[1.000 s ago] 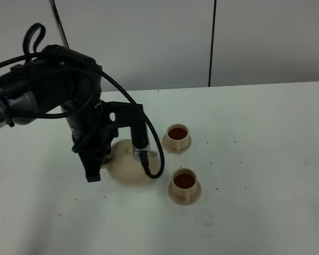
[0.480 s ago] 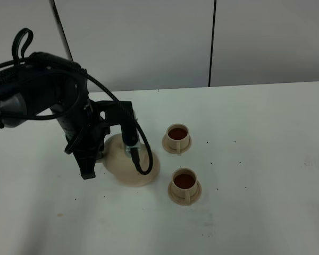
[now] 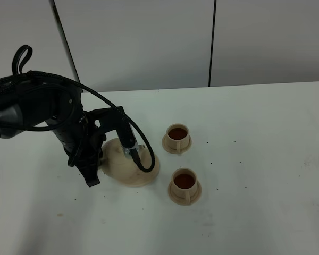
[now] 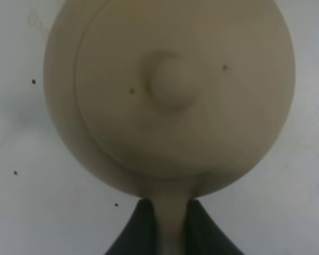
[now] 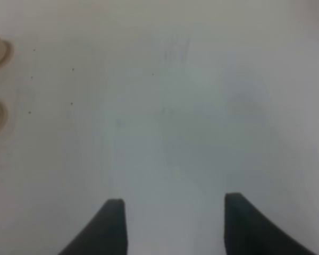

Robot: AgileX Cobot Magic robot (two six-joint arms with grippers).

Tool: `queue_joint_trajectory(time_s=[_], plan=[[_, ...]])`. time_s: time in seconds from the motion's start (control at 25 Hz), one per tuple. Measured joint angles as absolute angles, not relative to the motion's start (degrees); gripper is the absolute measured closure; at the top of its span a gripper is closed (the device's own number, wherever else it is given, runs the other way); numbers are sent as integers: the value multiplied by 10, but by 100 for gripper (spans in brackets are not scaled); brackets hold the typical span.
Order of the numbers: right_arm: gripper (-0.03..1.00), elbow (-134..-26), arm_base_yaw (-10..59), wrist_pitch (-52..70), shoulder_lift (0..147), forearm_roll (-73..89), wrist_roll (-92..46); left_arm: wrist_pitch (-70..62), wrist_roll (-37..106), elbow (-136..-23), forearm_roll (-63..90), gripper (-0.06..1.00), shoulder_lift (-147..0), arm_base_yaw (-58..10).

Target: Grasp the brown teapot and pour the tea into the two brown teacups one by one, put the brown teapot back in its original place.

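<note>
Flanking teapot [image 3: 128,166]: two filled teacups [image 3: 177,139] [image 3: 184,186], black cable [image 3: 143,154] draped across

A round-bellied, matte light-tan teapot [image 4: 170,95] fills most of my frame, its small lid knob [image 4: 170,87] just above centre. At the bottom edge my two dark fingertips [image 4: 141,228] pinch its tan loop handle [image 4: 171,223] between them. White tabletop [image 4: 21,159], flecked with dark specks, shows around it.

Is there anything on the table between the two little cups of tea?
Nothing but bare white table with a few dark specks lies between the far cup and the near cup, as the high camera shows.
</note>
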State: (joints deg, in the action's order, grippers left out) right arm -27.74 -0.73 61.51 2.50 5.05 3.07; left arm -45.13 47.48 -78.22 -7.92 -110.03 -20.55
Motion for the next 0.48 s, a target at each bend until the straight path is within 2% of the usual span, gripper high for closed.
queue_joint_trajectory(time_s=[0.48], plan=[[56, -277, -7, 615, 25, 51, 31, -437, 431, -781, -56, 78, -1126, -206]])
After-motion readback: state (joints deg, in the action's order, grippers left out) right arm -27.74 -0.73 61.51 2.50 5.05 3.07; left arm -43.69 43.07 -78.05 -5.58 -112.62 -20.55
